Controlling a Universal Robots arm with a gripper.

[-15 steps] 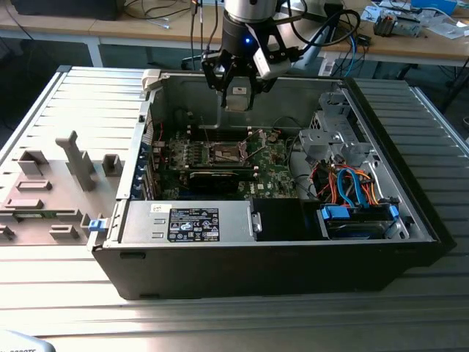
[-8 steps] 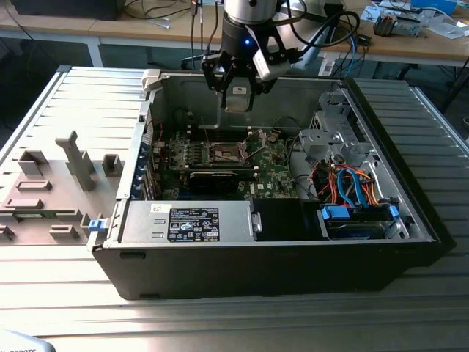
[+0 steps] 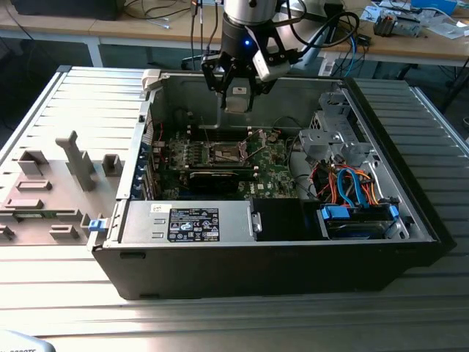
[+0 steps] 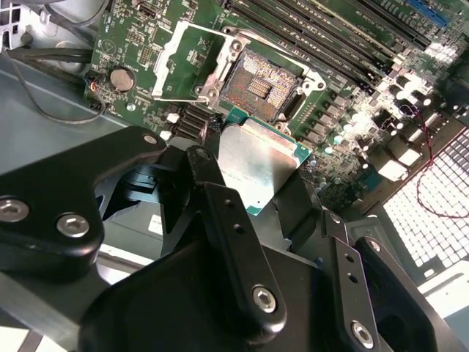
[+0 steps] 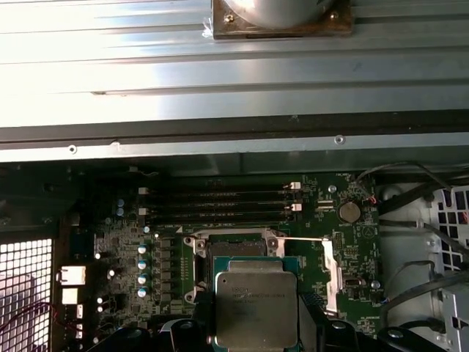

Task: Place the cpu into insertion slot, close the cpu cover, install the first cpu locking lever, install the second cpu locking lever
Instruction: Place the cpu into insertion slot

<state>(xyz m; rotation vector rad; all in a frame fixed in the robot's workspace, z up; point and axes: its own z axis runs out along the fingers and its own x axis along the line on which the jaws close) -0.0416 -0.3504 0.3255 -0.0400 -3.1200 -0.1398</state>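
Note:
My gripper [image 3: 236, 104] hangs inside the open computer case, above the motherboard and toward its back wall, shut on the cpu [image 3: 236, 95]. In both wrist views the cpu [image 4: 256, 165] [image 5: 256, 308] is a grey-silver square with a green edge, clamped between the black fingers [image 4: 220, 213]. It is held clear above the board. The insertion slot [image 4: 258, 86] [image 5: 236, 249] [image 3: 226, 152] lies bare, its gold contacts showing. The cpu cover [image 4: 174, 60] [image 5: 334, 270], a silver frame, stands swung open beside the slot. A thin locking lever [image 5: 302, 239] sticks out from the slot's edge.
The black case [image 3: 410, 220] lies on its side on a ribbed metal table. A power supply [image 3: 192, 224] lies along the front, a drive cage [image 3: 330, 139] and blue and orange cables [image 3: 352, 187] at the exterior view's right. Memory slots [image 5: 220, 205] run beside the socket. Grey fixtures [image 3: 69, 172] stand outside at the left.

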